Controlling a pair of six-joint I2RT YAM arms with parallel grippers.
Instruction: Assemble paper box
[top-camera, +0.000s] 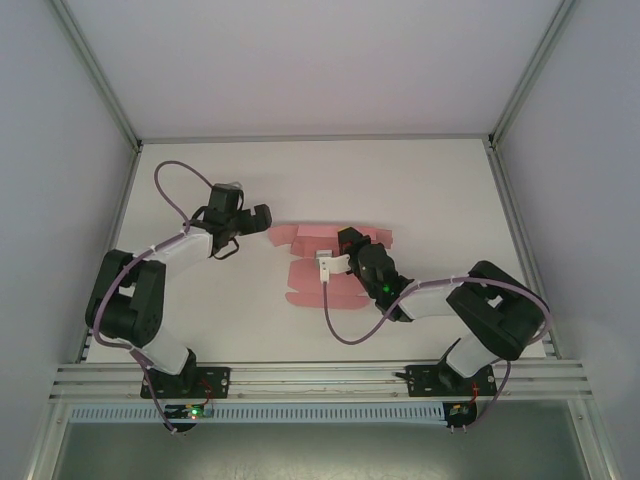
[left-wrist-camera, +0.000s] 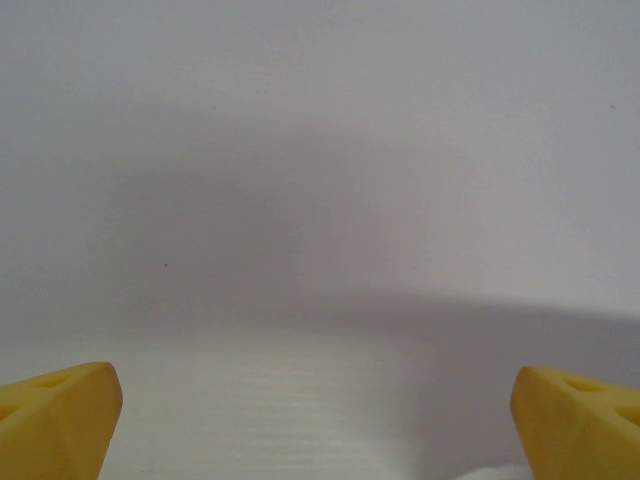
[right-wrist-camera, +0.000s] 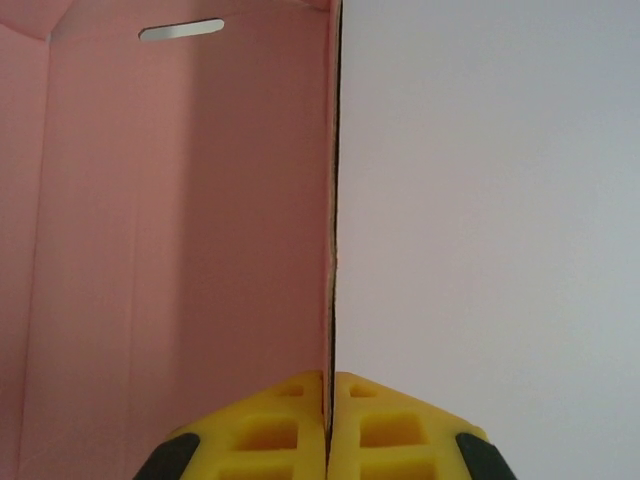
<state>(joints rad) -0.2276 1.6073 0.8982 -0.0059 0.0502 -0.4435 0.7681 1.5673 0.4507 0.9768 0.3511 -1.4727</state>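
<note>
The paper box is a flat pink die-cut sheet lying mid-table, with flaps spread toward the left and front. My right gripper is over the sheet's right part. In the right wrist view its yellow fingers are pressed together on the edge of a raised pink flap, which stands upright beside a panel with a small slot. My left gripper sits to the left of the sheet, apart from it. Its yellow fingertips stand wide apart at the frame's corners, with bare white table between them.
The white table is walled by grey panels at the left, right and back. A metal rail runs along the near edge beneath the arm bases. Purple cables loop from both arms.
</note>
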